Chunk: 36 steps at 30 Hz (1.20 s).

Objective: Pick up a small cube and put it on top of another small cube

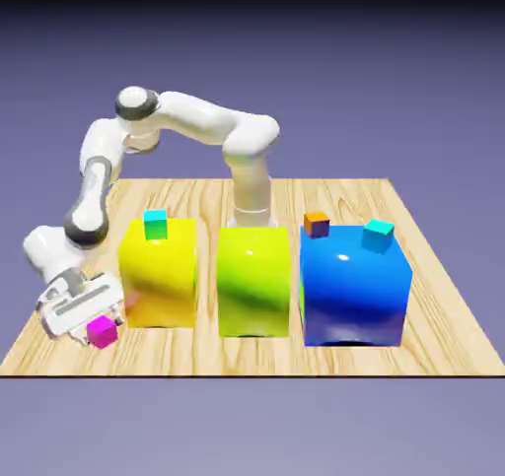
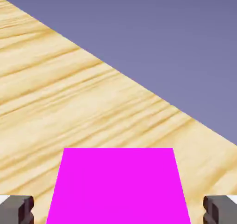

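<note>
Magenta cube (image 2: 118,190) sits between the fingertips of the pincer (image 2: 118,210), plain face filling the gap. Pincer: jaws wide apart, a strip of wood visible on each side of the cube, no visible contact, so no grip on it yet as far as shows. Can't tell if cube rests flat on the wooden tabletop (image 1: 345,361) or is slightly off it.

Risk 1: uneven squeeze. If one finger meets the cube first, it could get shoved or twisted; hand is tilted in the exterior view, so a corner grip is possible too. Risk 2: lifting too early, pads not seated, cube slips out.

Just beside the pincer, on the exterior view's right: yellow block (image 1: 161,277). Near finger or the hand could knock it if the arm swings across before rising; that would upset the cyan cube (image 1: 156,225) on its top, likely the target. Small top, so an off-centre release probably tips magenta off, maybe both.

Farther out: green block (image 1: 253,282), then blue block (image 1: 354,287) with orange-and-purple cube (image 1: 316,225) and teal cube (image 1: 378,234) on top. Teal looks close to cyan; mix-up would mean wrong stack.
</note>
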Tool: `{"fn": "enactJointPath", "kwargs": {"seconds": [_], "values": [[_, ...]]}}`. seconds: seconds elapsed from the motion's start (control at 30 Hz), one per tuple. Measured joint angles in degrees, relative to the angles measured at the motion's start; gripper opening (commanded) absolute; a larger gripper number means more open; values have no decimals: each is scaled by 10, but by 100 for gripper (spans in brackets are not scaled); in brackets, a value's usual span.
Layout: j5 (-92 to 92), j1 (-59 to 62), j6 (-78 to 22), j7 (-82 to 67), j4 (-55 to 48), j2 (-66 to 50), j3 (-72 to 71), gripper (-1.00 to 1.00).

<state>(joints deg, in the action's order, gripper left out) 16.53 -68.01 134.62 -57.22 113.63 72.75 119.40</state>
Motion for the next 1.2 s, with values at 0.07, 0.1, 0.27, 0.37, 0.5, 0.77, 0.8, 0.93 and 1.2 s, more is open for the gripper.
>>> {"fn": "enactJointPath", "kwargs": {"seconds": [0.07,0.1,0.27,0.37,0.5,0.77,0.8,0.93,1.2], "values": [[-6,36,-43,9,-2,-31,-25,-100],[13,46,-49,34,-12,-44,-20,-100],[-12,17,-65,116,28,-143,-117,-100],[-31,-2,-74,163,55,-204,-179,-100],[-86,-41,-76,177,105,-254,-262,-100],[-252,-144,-60,112,228,-296,-428,-100],[-273,-157,-58,104,244,-301,-449,-100],[-354,-205,-48,64,302,-313,-524,-100],[-386,-311,54,27,335,-331,-452,100]]}}
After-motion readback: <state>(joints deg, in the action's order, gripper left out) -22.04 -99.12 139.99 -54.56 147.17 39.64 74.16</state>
